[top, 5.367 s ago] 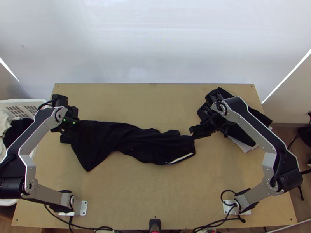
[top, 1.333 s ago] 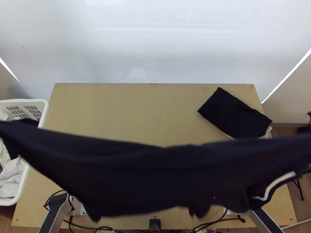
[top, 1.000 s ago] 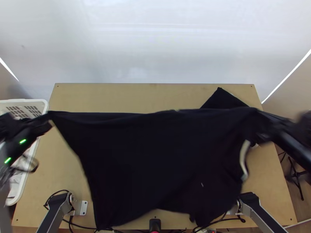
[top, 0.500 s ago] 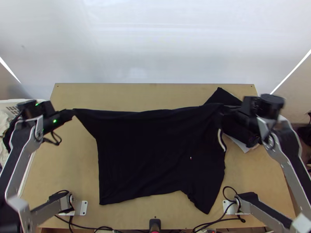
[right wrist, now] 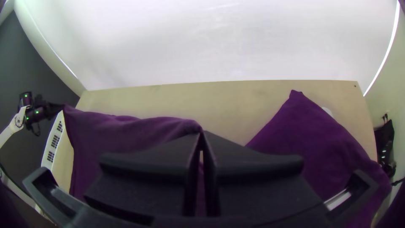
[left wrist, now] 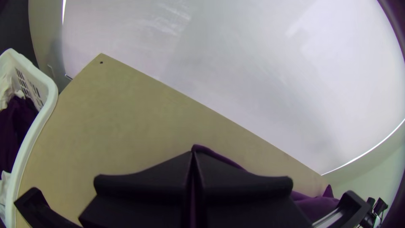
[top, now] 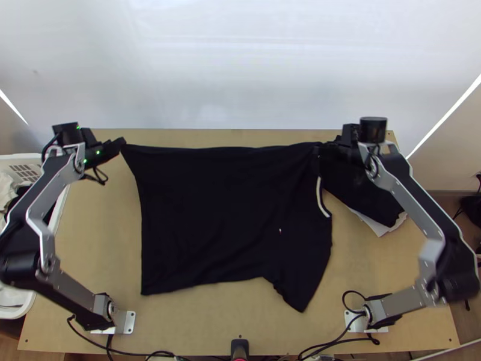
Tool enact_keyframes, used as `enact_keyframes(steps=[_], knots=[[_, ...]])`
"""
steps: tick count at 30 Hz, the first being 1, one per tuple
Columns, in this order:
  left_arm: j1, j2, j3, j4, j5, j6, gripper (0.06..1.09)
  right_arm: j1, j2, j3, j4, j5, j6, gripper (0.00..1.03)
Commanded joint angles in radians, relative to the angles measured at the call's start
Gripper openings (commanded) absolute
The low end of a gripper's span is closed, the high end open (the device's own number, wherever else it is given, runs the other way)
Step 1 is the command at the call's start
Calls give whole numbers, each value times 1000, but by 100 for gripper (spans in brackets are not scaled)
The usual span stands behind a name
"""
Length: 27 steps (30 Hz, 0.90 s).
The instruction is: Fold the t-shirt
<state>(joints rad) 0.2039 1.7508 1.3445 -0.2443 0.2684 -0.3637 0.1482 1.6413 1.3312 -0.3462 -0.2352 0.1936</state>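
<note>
The black t-shirt (top: 222, 210) hangs stretched between both grippers, its upper edge taut and its body spread toward the table's near edge, with a white strip near its right side. At the upper left corner, my left gripper (top: 122, 143) is shut on the cloth. My right gripper (top: 324, 146) is shut on the upper right part. In the left wrist view, the left gripper (left wrist: 193, 153) has its tips together with the shirt (left wrist: 219, 156) emerging from them. The right wrist view has the right gripper (right wrist: 201, 133) closed on the shirt's edge (right wrist: 126, 126).
A folded black cloth (top: 367, 186) lies on white material at the table's back right, partly under the right arm. A white laundry basket (top: 67, 159) holding clothes stands at the left side. Bare table (top: 240, 137) shows along the back edge.
After being lifted and swung toward the near side, the bunched shirt has opened out wide. Over the last half second both grippers have moved toward the table's back, carrying the shirt with them.
</note>
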Motion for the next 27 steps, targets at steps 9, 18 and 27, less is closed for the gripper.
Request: enact_keyframes(steps=[9, 18, 27], knots=[[-3, 357, 335, 17, -103, -77, 28, 2, 407, 339, 55, 4, 3, 23], [-6, 197, 283, 28, -100, -73, 104, -19, 305, 341, -125, 4, 63, 98], [-95, -145, 94, -210, -95, 98, 104, 27, 18, 20, -525, -32, 49, 87]])
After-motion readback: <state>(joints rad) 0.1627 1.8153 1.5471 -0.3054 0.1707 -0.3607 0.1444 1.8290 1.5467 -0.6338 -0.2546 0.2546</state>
